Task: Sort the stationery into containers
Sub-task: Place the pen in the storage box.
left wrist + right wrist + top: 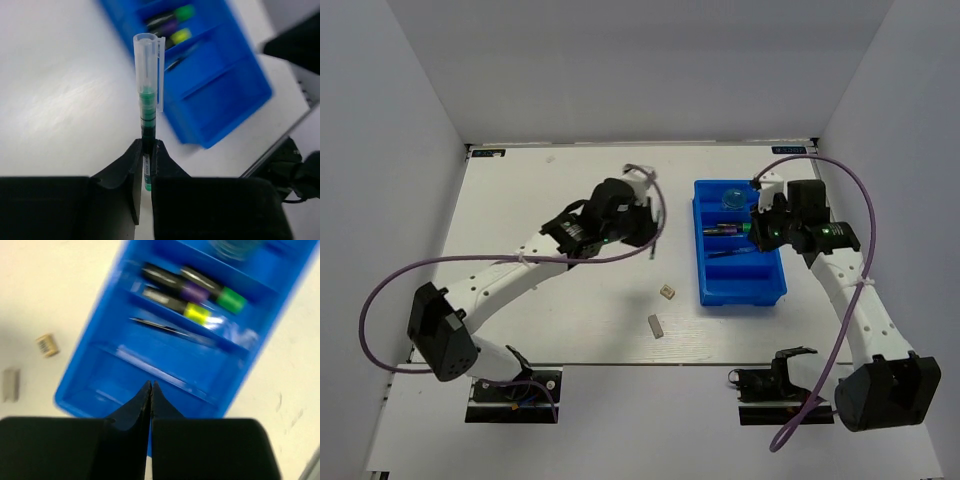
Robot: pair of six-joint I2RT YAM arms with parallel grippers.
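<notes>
Left gripper (148,150) is pinched on a green pen (147,102) that sticks straight out past the jaws. The blue tray (227,95) is ahead and to their right, so I'd guess it carries the pen over to the pen slot next. Right gripper (151,389) is closed on nothing, above the tray.

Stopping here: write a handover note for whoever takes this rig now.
Left gripper: shut on a thin clear-capped green pen, beside the bright blue divided plastic tray.
Right gripper: shut, empty, over the tray.
Done: three short black markers, a thin dark pen and a blue round piece lie in the tray.
Left: bin the held pen; small beige eraser and small grey eraser lie on the table.
</notes>
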